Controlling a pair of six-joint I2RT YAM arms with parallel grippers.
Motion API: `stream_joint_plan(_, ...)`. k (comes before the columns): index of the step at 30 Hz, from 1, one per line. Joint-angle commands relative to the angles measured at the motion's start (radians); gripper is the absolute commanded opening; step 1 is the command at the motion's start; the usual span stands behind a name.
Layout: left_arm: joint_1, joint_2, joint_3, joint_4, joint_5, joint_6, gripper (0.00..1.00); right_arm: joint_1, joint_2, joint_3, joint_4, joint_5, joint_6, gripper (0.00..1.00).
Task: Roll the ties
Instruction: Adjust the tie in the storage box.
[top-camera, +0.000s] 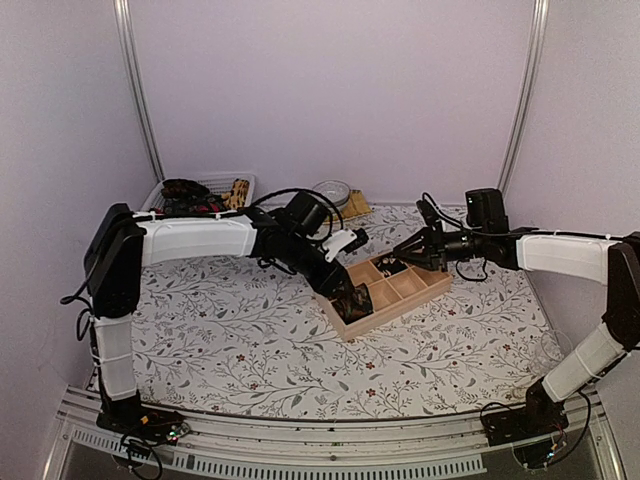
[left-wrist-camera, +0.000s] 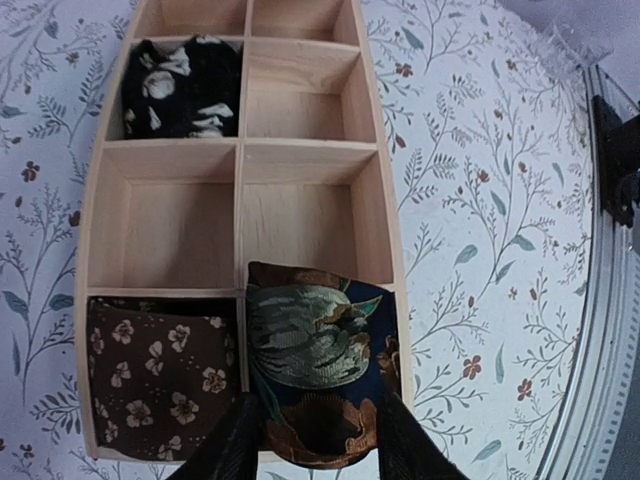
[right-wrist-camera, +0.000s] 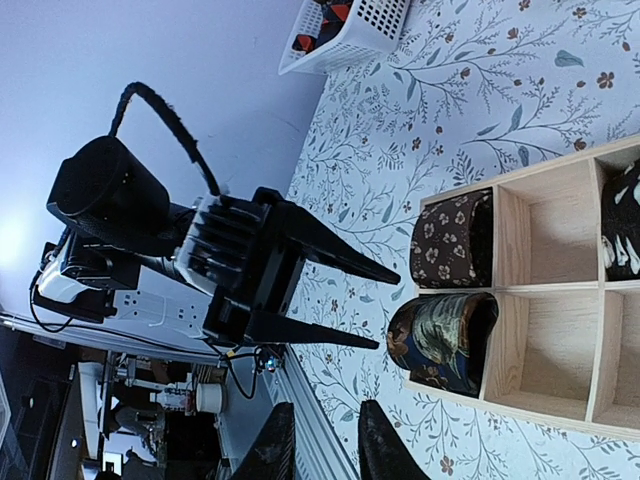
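ties (top-camera: 356, 300), rolled into short bundles, occupy three compartments of a divided wooden box (top-camera: 400, 290); further ties lie heaped in a white basket (top-camera: 205, 183).

worktop (top-camera: 250, 340): covered by a pale cloth printed with leafy sprigs; it carries the box right of centre and the basket at the far left corner.

left arm (top-camera: 195, 240): reaches across from the left and bends down over the near-left end of the box.

right arm (top-camera: 560, 255): reaches in from the right, level, toward the far end of the box.

box: two rows of compartments, set at a slant on the cloth.

blue-green tie (left-wrist-camera: 315, 350): upright roll in an end compartment. brown flowered tie (left-wrist-camera: 150, 370): in the adjoining end compartment, a thin divider between the two. black-and-white tie (left-wrist-camera: 180, 85): same row as the brown one, one compartment between them.

left end effector (left-wrist-camera: 320, 445): fingers spread, one on each side of the blue-green roll as seen from the left wrist; whether they touch the fabric cannot be told.

right end effector (right-wrist-camera: 325, 440): fingers slightly parted, nothing between them, held above the cloth and apart from the box.
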Motion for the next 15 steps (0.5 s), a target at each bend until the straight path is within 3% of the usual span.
stream_joint_plan(1, -0.006, 0.062, 0.037, -0.098, 0.027, -0.022, 0.37, -0.01, -0.092, -0.024, -0.048, 0.027, -0.043, 0.22)
stream_joint_plan(15, -0.042, 0.198, 0.061, -0.2, -0.048, -0.019, 0.2, -0.021, -0.067, -0.021, -0.049, 0.016, -0.062, 0.22)
